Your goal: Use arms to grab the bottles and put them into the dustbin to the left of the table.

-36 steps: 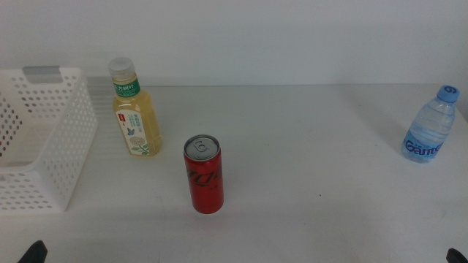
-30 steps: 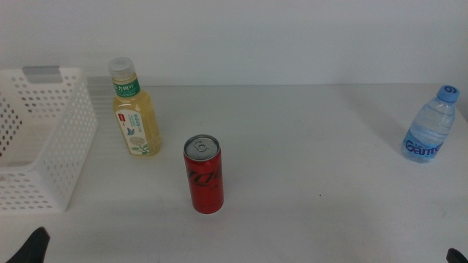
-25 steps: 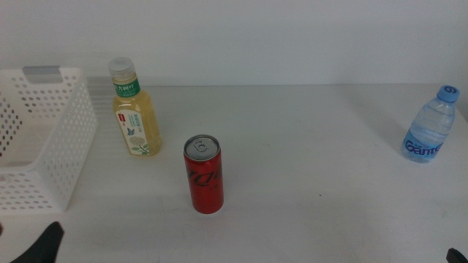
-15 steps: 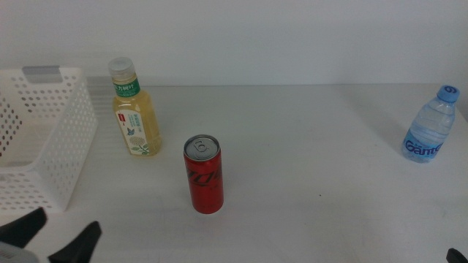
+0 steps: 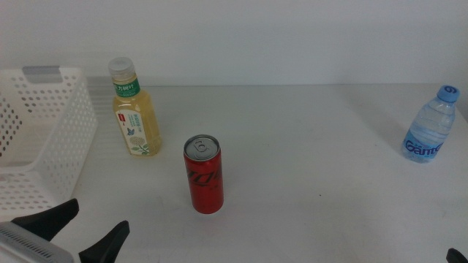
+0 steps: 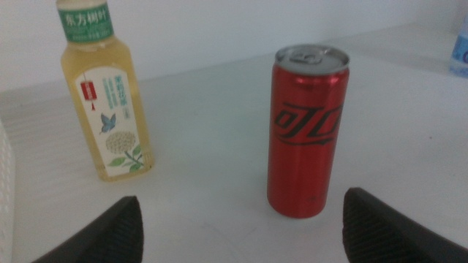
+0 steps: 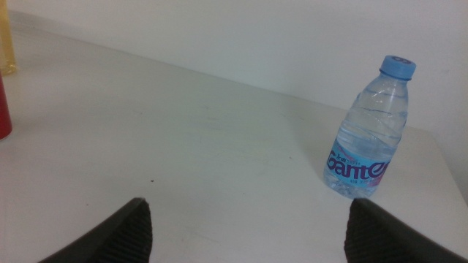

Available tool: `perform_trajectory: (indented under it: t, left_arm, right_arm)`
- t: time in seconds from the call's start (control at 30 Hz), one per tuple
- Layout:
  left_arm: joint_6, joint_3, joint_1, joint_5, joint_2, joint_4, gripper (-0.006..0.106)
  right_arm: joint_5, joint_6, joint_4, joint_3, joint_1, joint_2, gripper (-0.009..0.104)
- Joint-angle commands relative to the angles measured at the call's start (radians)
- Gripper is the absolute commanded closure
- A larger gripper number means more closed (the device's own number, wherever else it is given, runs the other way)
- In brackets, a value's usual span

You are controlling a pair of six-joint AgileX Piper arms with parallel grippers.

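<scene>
A slim red can [image 5: 205,175] stands upright in the middle of the table [image 5: 307,146]; the left wrist view shows this can [image 6: 307,131] a short way ahead. A yellow tea bottle [image 5: 134,109] with a green label stands behind it to the left, near the dustbin [image 5: 44,139]. My left gripper [image 5: 80,230] is open at the front left, in front of and to the left of the can, holding nothing. A clear water bottle [image 5: 431,128] stands far right. My right gripper [image 7: 248,204] is open, well short of that water bottle [image 7: 365,139].
The white perforated dustbin has a grey tab [image 5: 42,72] on its back rim and stands at the table's left side. A white wall [image 5: 256,36] closes off the back. The right arm shows only as a dark tip [image 5: 462,257] at the bottom right corner.
My left gripper has come up into the middle view from the bottom left corner and moved rightward and forward toward the can. Bottles, can and right arm have not moved.
</scene>
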Motion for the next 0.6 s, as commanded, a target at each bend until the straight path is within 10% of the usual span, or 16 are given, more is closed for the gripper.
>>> perform_trajectory:
  t: [0.0, 0.57]
  left_arm:
    - [-0.010, 0.004, -0.008, -0.108, 0.007, 0.000, 0.012]
    - [0.001, -0.018, -0.008, -0.187, 0.127, 0.016, 0.012]
  right_arm:
    - [-0.075, -0.013, -0.014, -0.009, -0.005, -0.026, 0.019]
    - [-0.075, -0.013, -0.014, -0.009, -0.005, -0.026, 0.019]
